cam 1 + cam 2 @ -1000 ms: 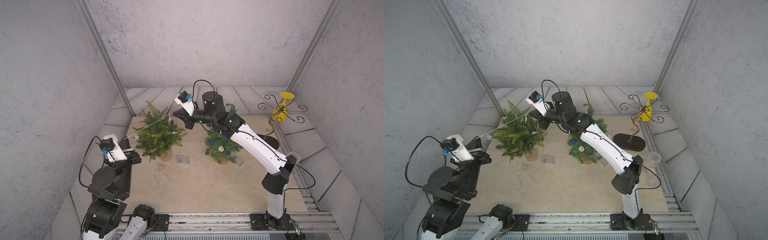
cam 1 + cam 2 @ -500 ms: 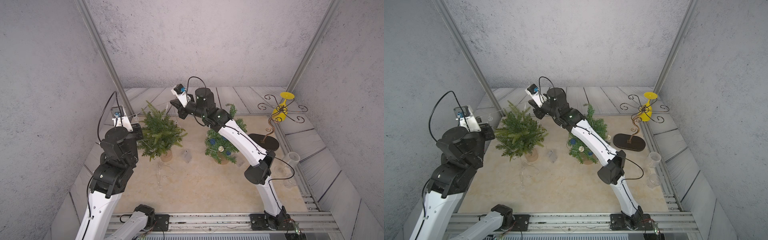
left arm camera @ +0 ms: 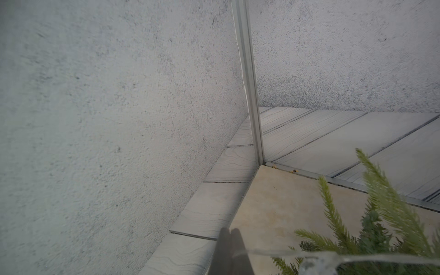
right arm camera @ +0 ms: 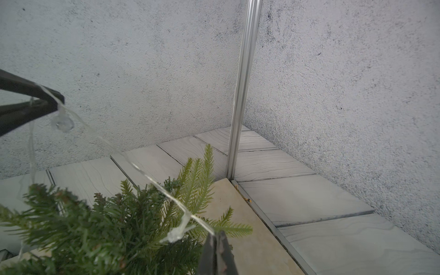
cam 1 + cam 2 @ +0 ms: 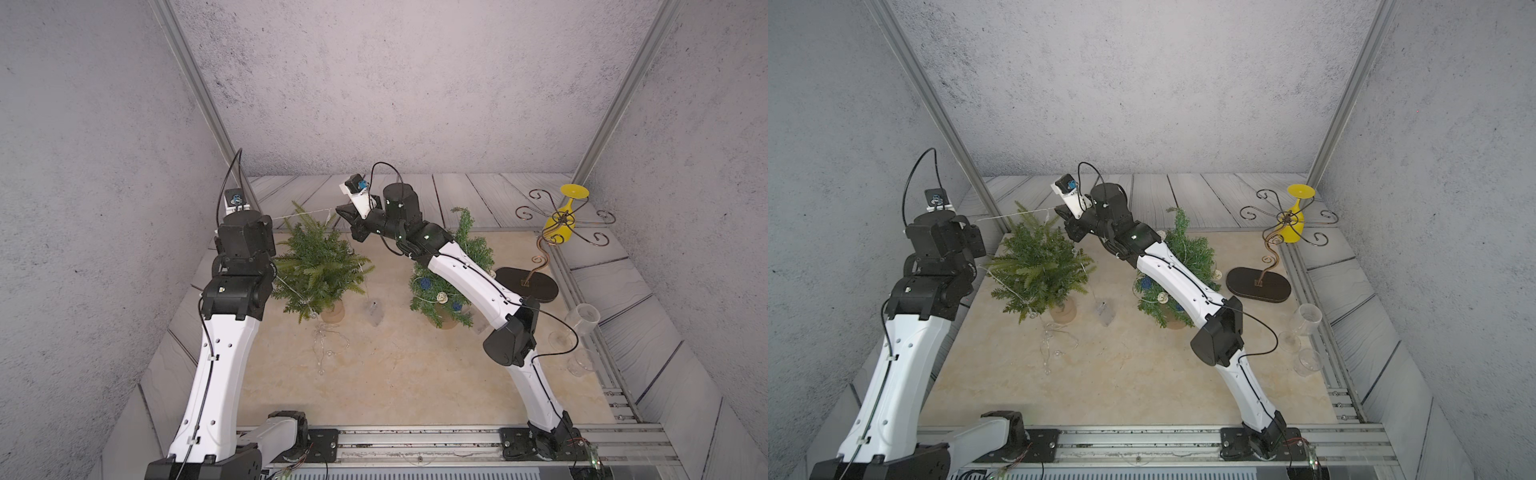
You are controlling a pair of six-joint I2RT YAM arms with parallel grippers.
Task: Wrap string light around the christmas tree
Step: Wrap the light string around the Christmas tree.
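Left gripper sits high, close to the grey speckled side wall and the aluminium corner post, so there is little room on that side. Its jaws are clenched on the clear-wire string light with small bulbs. Right gripper is also pinched shut on the string light, behind the tip of the green artificial christmas tree in a tan pot.

A short strand runs between the two, crossing the treetop. The rest probably drapes down the branches, too thin to trace, to a loose tangle on the beige stone-look tabletop, which is open in front. A second, decorated green tree stands under the right forearm.

Versus a second ago, the left arm has swung back toward the corner, and the strand is much shorter
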